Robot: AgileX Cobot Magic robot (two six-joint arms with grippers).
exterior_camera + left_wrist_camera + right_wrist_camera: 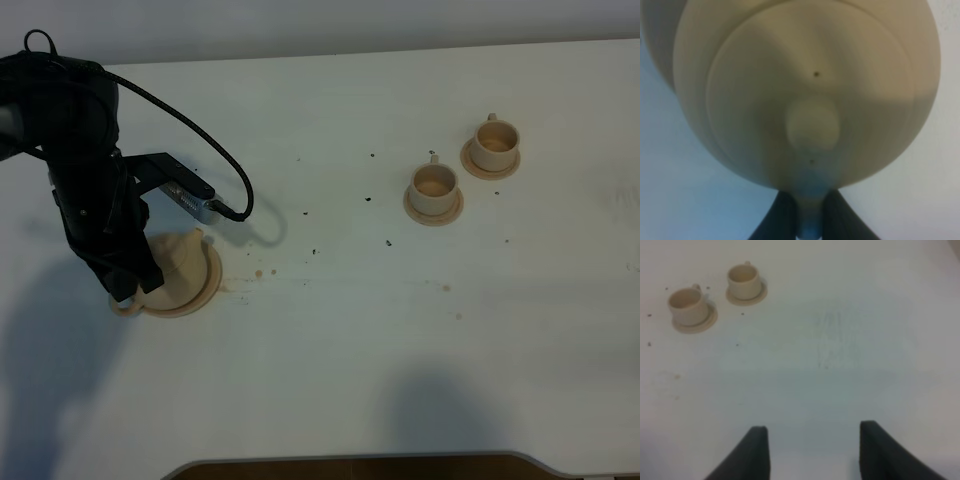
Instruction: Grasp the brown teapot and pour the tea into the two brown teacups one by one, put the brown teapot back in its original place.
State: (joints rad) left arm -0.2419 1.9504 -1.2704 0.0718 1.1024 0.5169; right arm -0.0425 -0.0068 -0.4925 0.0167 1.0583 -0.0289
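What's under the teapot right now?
A round tan saucer: its rim shows beside the teapot. The saucer's middle is covered by the teapot, more by the left arm.

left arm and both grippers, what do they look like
The left arm is bulky and black, with a thin black cable looping to a small silver-grey box on a black bracket. The left gripper and right gripper each have two dark, tapered, wedge-shaped fingers.
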